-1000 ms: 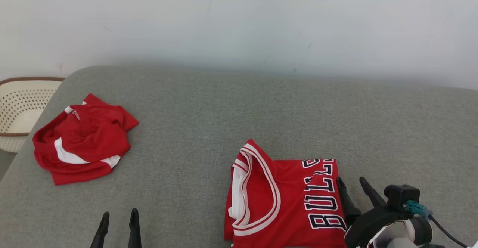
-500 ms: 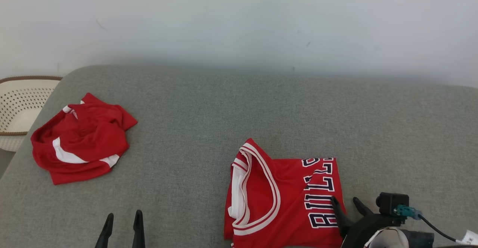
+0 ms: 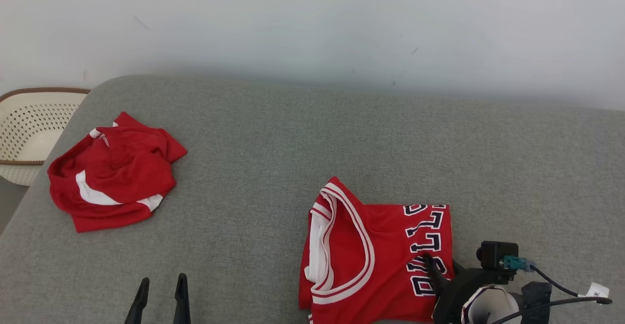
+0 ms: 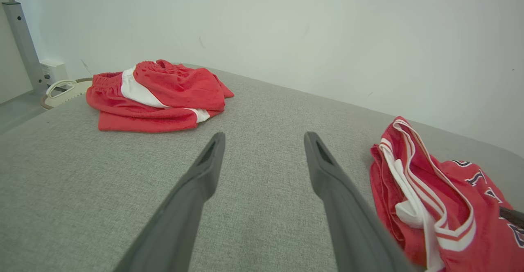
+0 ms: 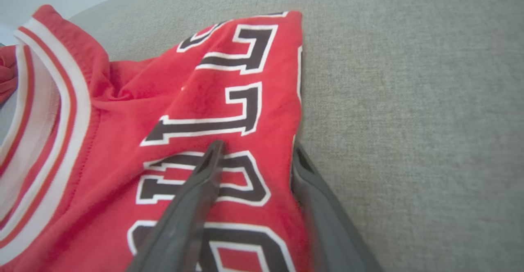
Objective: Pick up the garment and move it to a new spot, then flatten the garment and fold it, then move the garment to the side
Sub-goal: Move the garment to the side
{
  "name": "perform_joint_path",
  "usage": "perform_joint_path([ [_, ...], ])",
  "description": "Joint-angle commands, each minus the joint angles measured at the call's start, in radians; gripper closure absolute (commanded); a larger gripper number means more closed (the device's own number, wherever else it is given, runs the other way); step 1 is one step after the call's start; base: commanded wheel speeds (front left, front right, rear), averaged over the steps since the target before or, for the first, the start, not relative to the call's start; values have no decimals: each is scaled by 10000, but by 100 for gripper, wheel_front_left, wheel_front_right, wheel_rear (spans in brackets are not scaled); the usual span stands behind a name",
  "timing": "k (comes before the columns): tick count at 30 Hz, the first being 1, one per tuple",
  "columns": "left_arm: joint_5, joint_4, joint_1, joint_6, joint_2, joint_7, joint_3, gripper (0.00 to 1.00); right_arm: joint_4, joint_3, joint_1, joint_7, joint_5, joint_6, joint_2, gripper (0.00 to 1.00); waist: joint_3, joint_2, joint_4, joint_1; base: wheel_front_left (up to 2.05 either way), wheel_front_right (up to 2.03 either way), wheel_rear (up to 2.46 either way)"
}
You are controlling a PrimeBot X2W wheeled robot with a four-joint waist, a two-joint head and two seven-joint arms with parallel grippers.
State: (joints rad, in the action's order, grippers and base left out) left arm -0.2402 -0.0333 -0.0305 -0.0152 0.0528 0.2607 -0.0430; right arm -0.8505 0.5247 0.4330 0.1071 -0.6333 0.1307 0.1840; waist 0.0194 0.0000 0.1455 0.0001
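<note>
The garment, a folded red jersey (image 3: pixel 371 255) with white trim and dark lettering, lies on the grey cushion at the lower right. My right gripper (image 3: pixel 442 263) straddles its right edge. In the right wrist view one finger (image 5: pixel 206 169) rests on the lettering and the other lies along the fabric's edge on the cushion. The jersey (image 5: pixel 204 100) bunches a little between them, and the jaws of the right gripper (image 5: pixel 257 149) are still apart. My left gripper (image 3: pixel 161 281) stands open over bare cushion at the lower left. In its own view the left gripper (image 4: pixel 264 137) holds nothing, and the jersey (image 4: pixel 430 198) lies to the right.
A crumpled pair of red shorts (image 3: pixel 114 185) with white stripes lies at the cushion's far left, also seen as the shorts (image 4: pixel 159 96). A cream perforated basket (image 3: pixel 29 129) stands beyond the left edge. The grey cushion (image 3: pixel 293 143) meets a pale wall behind.
My right gripper has drawn back and left onto the jersey's right edge, and its jaws have narrowed slightly. The head camera has shifted a little. The left gripper has barely moved.
</note>
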Motion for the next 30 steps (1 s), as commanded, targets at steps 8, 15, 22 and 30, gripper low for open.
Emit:
perform_joint_path([
  [8, -51, 5, 76, -77, 9, 41, 76, 0, -2, 527, 709, 573, -307, -3, 436, 100, 114, 0, -164, -1, 0, 0, 0],
  [15, -99, 127, 142, -54, 4, 41, 82, 0, -40, 752, 1924, 667, -355, -3, 1218, 100, 474, 0, -578, -1, 0, 0, 0],
  [22, 50, 251, 453, 35, 38, 41, 95, 0, -297, 938, 3244, 668, -287, -3, 2148, 100, 1097, 0, -1008, -1, 0, 0, 0],
  [30, 206, 376, 851, 112, 168, 41, 76, 0, -685, 1108, 4387, 723, -379, -3, 3137, 100, 1742, 0, -1320, -1, 0, 0, 0],
])
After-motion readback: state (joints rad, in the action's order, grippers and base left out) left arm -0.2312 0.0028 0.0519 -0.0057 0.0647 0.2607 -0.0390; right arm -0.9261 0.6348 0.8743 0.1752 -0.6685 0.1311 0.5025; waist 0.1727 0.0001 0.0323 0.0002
